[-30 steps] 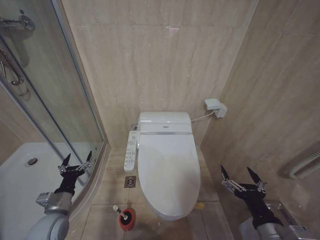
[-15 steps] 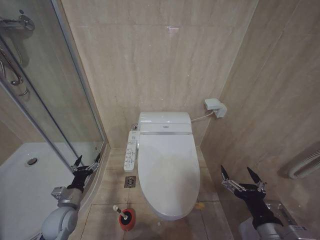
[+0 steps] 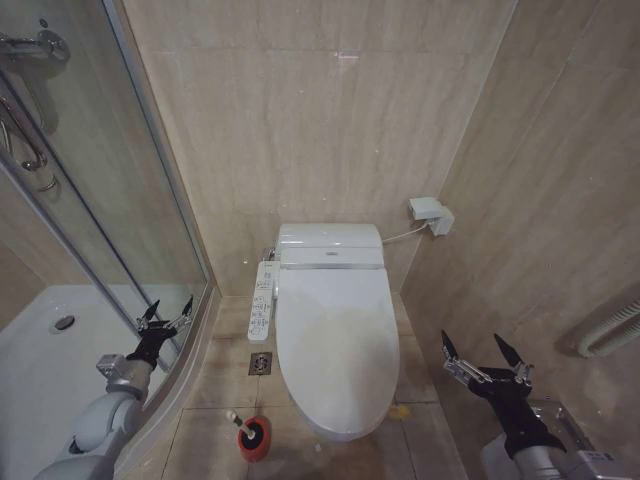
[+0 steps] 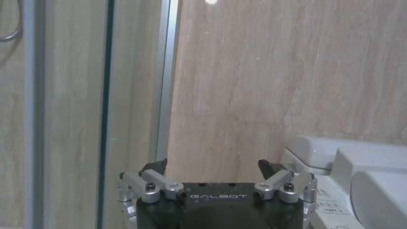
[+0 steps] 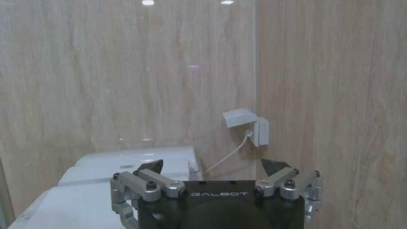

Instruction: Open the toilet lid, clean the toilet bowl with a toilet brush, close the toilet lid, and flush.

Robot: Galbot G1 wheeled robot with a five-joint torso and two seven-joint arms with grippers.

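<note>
Toilet lid [image 3: 335,340] shut flat on toilet bowl [image 3: 345,428], middle of floor, long way running far to near. Left gripper [image 3: 166,318] far left by shower glass [image 3: 120,200], fingers wide, holding nothing. Right gripper [image 3: 484,361] low right, fingers wide, empty. Lid lies between both; right gripper looks a bit nearer its near edge. Toilet brush [image 3: 250,432] in red holder, floor, near left of bowl.

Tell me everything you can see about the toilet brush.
The toilet brush stands on the tiled floor beside the front left of the toilet bowl, in a small round red holder. Its thin white handle leans up toward the shower side; the dark head sits in the holder. Nothing grips it.
</note>
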